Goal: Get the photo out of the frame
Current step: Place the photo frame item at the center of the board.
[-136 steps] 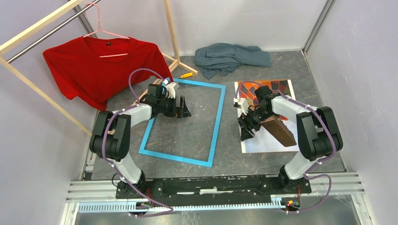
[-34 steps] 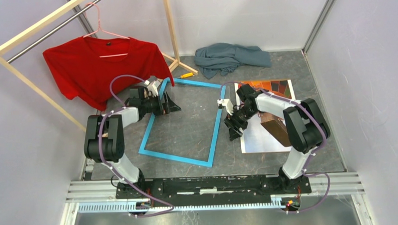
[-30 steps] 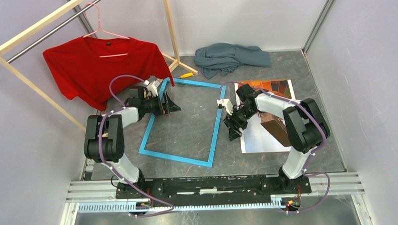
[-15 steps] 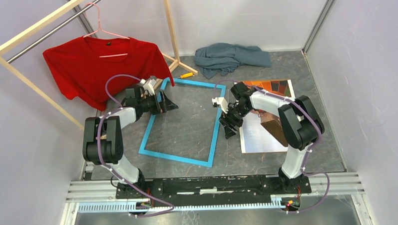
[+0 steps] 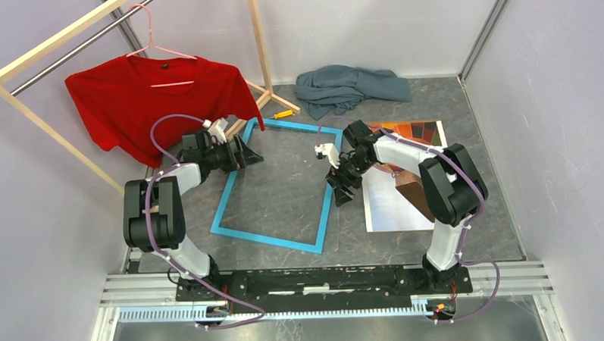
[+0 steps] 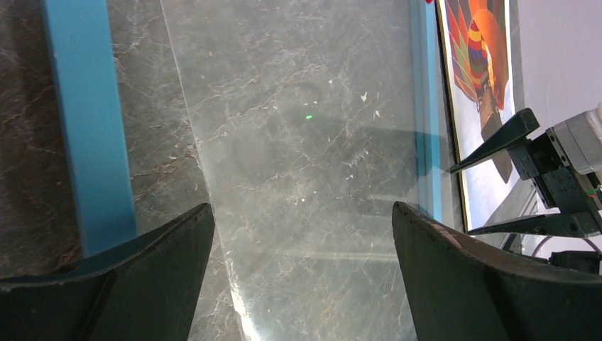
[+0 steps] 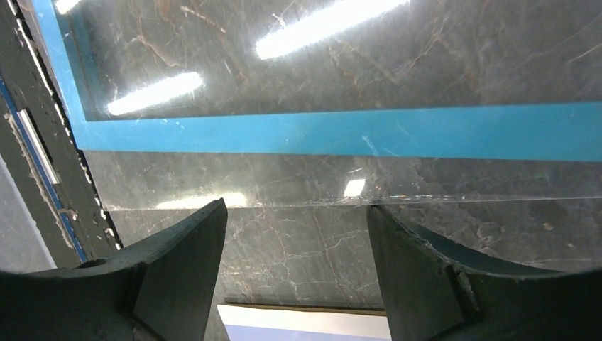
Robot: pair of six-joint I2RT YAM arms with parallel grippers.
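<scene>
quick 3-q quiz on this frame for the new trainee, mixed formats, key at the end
1. True or false: the photo lies inside the frame.
2. What lies crumpled beyond the frame's far edge?
A) grey cloth
B) white towel
C) yellow jacket
3. Fill in: the left gripper and the right gripper are both ___ (open or shut).

Key: 1 false, it lies flat to the right of the frame; 2 A; 3 open.
</scene>
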